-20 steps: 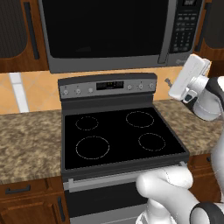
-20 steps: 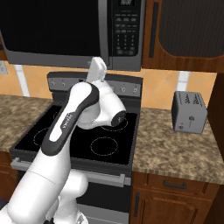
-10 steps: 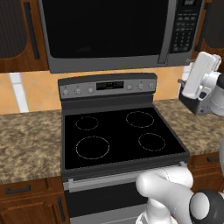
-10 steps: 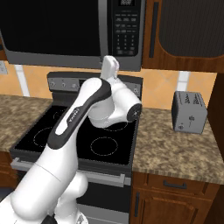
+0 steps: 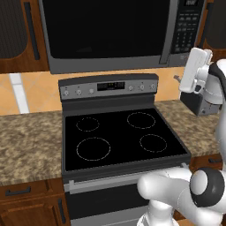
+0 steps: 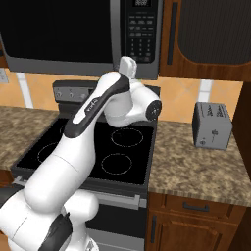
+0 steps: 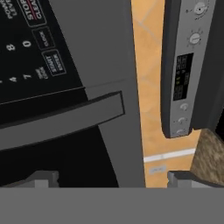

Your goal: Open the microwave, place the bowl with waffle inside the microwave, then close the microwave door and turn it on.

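Observation:
The microwave hangs above the stove, and its dark glass microwave door is shut. The door's vertical grey handle stands beside the button panel. My gripper points forward just below the microwave's lower right corner. In the rolled hand view the gripper is open with nothing between its fingertips; ahead lie the handle and the button panel. The bowl and the waffle are out of view.
A black stove with a grey control panel sits below the microwave. Granite counter flanks it on both sides, and a small grey toaster stands on the right. Brown wooden cabinets border the microwave.
The hand has swung right and risen a little, closer to the microwave's lower right corner. The jaws have stayed open.

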Available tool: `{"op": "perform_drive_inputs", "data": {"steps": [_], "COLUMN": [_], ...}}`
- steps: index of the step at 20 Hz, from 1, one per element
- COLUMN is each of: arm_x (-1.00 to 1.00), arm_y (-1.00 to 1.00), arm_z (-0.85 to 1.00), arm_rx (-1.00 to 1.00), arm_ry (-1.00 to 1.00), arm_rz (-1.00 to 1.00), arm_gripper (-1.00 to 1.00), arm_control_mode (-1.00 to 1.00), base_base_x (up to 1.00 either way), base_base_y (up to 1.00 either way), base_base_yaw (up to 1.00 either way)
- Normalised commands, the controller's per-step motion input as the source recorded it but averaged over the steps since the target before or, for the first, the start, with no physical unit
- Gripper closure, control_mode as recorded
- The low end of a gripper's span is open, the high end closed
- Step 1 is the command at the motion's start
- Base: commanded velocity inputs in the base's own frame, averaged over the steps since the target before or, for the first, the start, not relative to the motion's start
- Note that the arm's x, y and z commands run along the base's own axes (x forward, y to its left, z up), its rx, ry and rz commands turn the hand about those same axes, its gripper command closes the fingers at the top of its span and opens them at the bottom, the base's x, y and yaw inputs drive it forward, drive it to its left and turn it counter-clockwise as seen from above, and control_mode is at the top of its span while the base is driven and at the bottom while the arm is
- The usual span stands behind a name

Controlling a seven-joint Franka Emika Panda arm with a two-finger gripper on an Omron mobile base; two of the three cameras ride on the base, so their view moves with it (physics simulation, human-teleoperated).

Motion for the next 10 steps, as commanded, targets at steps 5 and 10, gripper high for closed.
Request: {"op": "perform_drive_inputs", "data": {"steps": [5,10], "arm_x": [0.29,0.31], "arm_y": [-0.18,-0.12], "arm_z": [0.04,0.0], "arm_rx": [0.0,0.0], "arm_ry": [0.0,0.0], "arm_rz": [-0.05,-0.05], "arm_gripper": [-1.0,-1.0], "arm_control_mode": [-1.0,-1.0], "base_base_x": [0.0,0.0], "base_base_y": [0.0,0.0], "base_base_yaw": [0.0,0.0]}}
